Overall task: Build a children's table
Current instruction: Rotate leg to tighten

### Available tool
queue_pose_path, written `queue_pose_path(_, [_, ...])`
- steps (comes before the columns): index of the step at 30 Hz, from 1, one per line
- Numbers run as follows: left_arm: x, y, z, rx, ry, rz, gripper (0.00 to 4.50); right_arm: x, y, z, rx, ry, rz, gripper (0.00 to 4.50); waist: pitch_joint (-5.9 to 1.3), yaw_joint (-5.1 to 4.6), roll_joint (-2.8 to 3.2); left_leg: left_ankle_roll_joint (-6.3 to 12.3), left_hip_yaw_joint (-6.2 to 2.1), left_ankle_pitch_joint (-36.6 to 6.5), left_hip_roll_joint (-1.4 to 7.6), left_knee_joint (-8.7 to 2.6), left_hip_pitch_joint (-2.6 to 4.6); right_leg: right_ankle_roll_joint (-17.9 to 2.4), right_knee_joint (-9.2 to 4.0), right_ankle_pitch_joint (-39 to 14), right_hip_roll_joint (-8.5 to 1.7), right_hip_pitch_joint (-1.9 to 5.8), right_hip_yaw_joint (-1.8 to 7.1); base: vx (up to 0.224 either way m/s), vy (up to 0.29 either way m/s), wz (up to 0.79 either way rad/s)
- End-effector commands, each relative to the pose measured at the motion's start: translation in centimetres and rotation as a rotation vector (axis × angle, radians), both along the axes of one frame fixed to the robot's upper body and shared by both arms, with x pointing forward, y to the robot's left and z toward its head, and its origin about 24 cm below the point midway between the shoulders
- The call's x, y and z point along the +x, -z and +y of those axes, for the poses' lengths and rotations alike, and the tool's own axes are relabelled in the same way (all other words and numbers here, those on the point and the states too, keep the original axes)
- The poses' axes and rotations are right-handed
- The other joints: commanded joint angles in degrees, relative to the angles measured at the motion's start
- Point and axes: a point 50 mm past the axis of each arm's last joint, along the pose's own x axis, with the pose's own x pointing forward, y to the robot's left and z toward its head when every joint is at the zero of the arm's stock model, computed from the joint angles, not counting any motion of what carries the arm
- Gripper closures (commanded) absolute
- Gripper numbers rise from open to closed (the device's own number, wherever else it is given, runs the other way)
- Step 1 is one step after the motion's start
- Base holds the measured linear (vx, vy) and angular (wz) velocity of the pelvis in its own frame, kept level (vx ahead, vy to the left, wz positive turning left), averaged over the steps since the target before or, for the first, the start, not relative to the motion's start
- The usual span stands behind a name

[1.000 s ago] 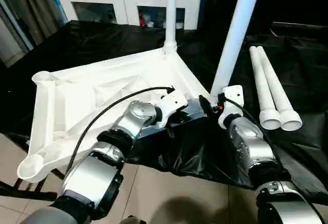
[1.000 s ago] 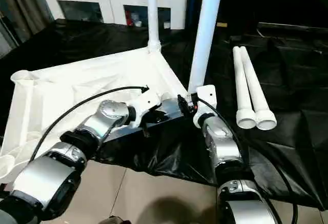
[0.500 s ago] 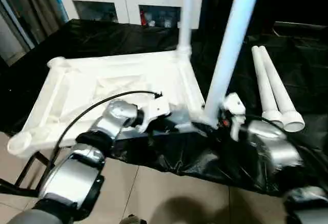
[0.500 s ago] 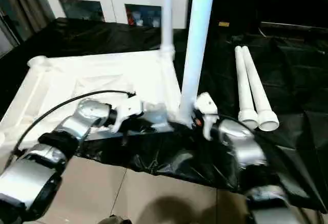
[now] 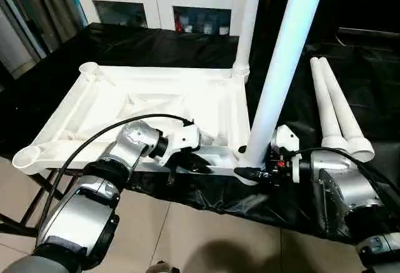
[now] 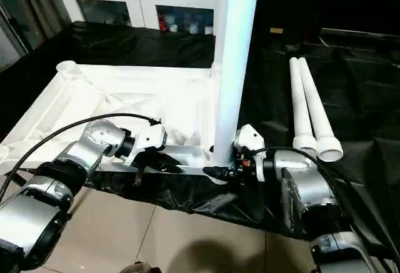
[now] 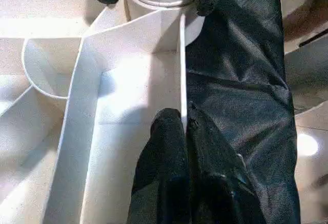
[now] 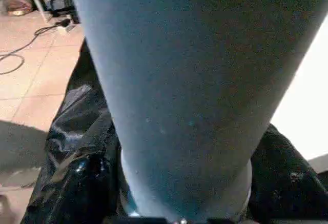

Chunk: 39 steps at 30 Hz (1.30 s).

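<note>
The white plastic rectangular tabletop lies ribbed underside up on the black-covered work table, its near edge at the table's front edge, so the corner sockets face upward for the legs. Two long white cylindrical legs stand in the right-hand sockets, far and near; two spare legs lie to the right. The right gripper straddles the near leg's base, probably steadying it (whether it clamps cannot be told). The left wrist view shows the left gripper pinched together on the near rim.

Upturned white ribbed tabletop, two legs upright, two spare legs beside
</note>
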Motion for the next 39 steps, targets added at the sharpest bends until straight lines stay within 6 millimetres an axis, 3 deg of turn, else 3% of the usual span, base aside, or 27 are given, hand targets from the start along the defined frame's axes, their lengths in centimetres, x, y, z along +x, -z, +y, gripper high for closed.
queue_pose_path(1, [0.2,0.1,-1.4,-0.017,-0.043,-0.015,4.5,-0.1,1.2,1.7,0.033,0.05,0.039,1.76,-3.99,-0.02,-0.72,5.76,-1.17,-11.05,3.05,-3.88,1.02,-12.8,-4.05,-12.12,-4.44,2.98,3.3,0.0,0.0,0.0])
queue_pose_path(3, [0.7,0.0,-2.0,-0.03,-0.105,-0.022,4.5,0.6,1.5,1.8,0.024,0.162,0.015,1.78,-3.79,-0.16,-0.77,4.55,-1.18,-12.73,2.91,-4.06,1.23,-11.97,-4.55,-15.86,-4.43,2.83,3.23,0.0,0.0,0.0])
queue_pose_path(4, [1.4,-0.2,-2.8,-0.034,-0.203,-0.05,4.5,1.7,2.0,2.1,0.0,0.331,-0.023,1.78,-3.57,-0.45,-0.68,3.3,-1.28,-14.21,2.81,-4.19,1.36,-11.11,-4.96,-19.55,-4.61,2.72,3.2,0.0,0.0,0.0])
queue_pose_path(5, [1.7,-0.3,-3.4,-0.044,-0.253,-0.055,4.5,2.3,2.1,2.4,0.001,0.433,-0.04,1.79,-3.3,-1.05,-0.65,1.57,-1.47,-16.12,2.67,-4.43,1.71,-10.13,-5.42,-23.56,-4.6,2.45,3.04,0.0,0.0,0.0])
queue_pose_path(7, [2.1,-0.7,-4.5,-0.079,-0.325,-0.065,4.5,3.2,2.3,2.8,0.015,0.609,-0.038,1.8,-3.11,-1.93,-0.82,0.38,-1.74,-18.26,2.34,-4.52,1.8,-8.38,-6.03,-28.41,-4.56,2.59,2.7,0.0,0.0,0.0])
queue_pose_path(9, [2.3,-0.9,-5.3,-0.095,-0.355,-0.08,4.5,3.8,2.3,3.2,0.025,0.712,-0.028,1.8,-3.21,-2.14,-0.62,0.96,-1.73,-17.78,2.24,-4.51,1.77,-7.58,-6.46,-28.44,-4.61,2.59,2.74,0.0,0.0,0.0])
queue_pose_path(13, [2.4,-1.2,-6.6,-0.11,-0.385,-0.112,4.5,4.4,2.2,4.3,0.049,0.816,-0.02,1.81,-3.52,-2.48,-0.63,2.48,-1.48,-15.85,2.11,-4.41,1.41,-8.51,-6.06,-23.11,-4.36,2.65,2.98,0.0,0.0,0.0])
queue_pose_path(14, [2.2,-1.2,-7.2,-0.113,-0.37,-0.132,4.5,4.7,1.9,5.1,0.065,0.803,-0.048,1.81,-3.59,-2.44,-0.6,2.93,-1.41,-15.2,2.14,-4.31,1.4,-9.03,-5.91,-21.64,-4.42,2.63,3.05,0.0,0.0,0.0])
queue_pose_path(15, [2.1,-1.1,-7.3,-0.108,-0.359,-0.144,4.5,4.8,1.6,5.4,0.075,0.791,-0.07,1.25,-3.69,-2.47,-0.63,3.28,-1.38,-14.62,2.16,-4.26,1.21,-9.52,-5.72,-20.13,-4.41,2.75,3.04,0.0,0.0,0.0])
queue_pose_path(16, [2.1,-1.0,-7.3,-0.102,-0.351,-0.149,4.5,4.8,1.5,5.5,0.083,0.784,-0.082,1.11,-3.73,-2.48,-0.6,3.47,-1.41,-14.24,2.18,-4.26,1.12,-9.75,-5.56,-19.32,-4.39,2.89,3.01,0.0,0.0,0.0])
queue_pose_path(18, [2.0,-0.9,-7.2,-0.094,-0.339,-0.156,4.5,4.9,1.3,5.5,0.1,0.775,-0.093,1.11,-3.81,-2.48,-0.54,4.08,-1.34,-13.66,2.32,-4.23,1.14,-10.44,-5.3,-16.9,-4.3,2.84,3.11,0.0,0.0,0.0])
queue_pose_path(23, [1.6,-0.5,-5.5,-0.073,-0.249,-0.159,4.5,4.4,0.7,4.1,0.107,0.609,-0.113,0.66,-4.11,-2.16,-0.61,6.75,-1.21,-10.82,2.36,-3.85,0.53,-12.22,-4.39,-10.62,-4.24,3.47,2.93,0.0,0.0,0.0])
queue_pose_path(26, [1.3,-0.4,-4.5,-0.076,-0.189,-0.135,4.5,3.7,0.8,3.1,0.071,0.483,-0.113,0.29,-4.18,-1.87,-0.64,7.63,-1.08,-10.23,2.47,-3.66,0.57,-12.86,-4.16,-9.08,-4.22,3.46,2.89,0.0,0.0,0.0])
queue_pose_path(30, [0.9,-0.4,-3.2,-0.071,-0.116,-0.089,4.5,2.6,0.7,1.9,0.05,0.297,-0.083,0.29,-4.17,-1.01,-0.6,8.55,-1.05,-9.87,2.79,-3.61,0.65,-13.3,-3.89,-8.1,-4.24,3.38,3.04,0.0,0.0,0.0])
queue_pose_path(32, [0.4,-0.2,-2.4,-0.06,-0.046,-0.046,4.5,1.3,0.6,1.3,0.027,0.128,-0.039,0.29,-4.07,-0.95,-0.64,7.91,-1.06,-11.04,2.87,-3.74,0.82,-13.55,-3.98,-9.25,-4.21,3.32,3.05,0.0,0.0,0.0])
queue_pose_path(33, [0.4,-0.2,-2.4,-0.06,-0.046,-0.046,4.5,1.3,0.6,1.3,0.027,0.128,-0.039,0.29,-4.06,-0.81,-0.72,7.9,-1.12,-11.05,2.93,-3.77,0.77,-13.42,-3.98,-9.34,-4.32,3.48,3.07,0.0,0.0,0.0])
queue_pose_path(34, [0.1,0.0,-1.9,-0.047,-0.01,-0.025,4.5,0.6,0.7,1.0,0.012,0.047,-0.009,0.29,-4.04,-0.81,-1.06,7.97,-1.03,-11.16,2.97,-3.76,0.75,-13.43,-3.95,-9.43,-4.31,3.4,3.19,0.0,0.0,0.0])
queue_pose_path(39, [-0.5,0.3,-1.3,-0.026,0.056,0.011,4.5,-0.4,0.9,0.8,-0.024,-0.062,0.037,0.64,-3.85,-0.48,-0.87,6.99,-1.05,-12.2,3.08,-3.92,0.94,-12.98,-4.3,-13.07,-4.46,3.13,3.25,0.0,0.0,0.0])
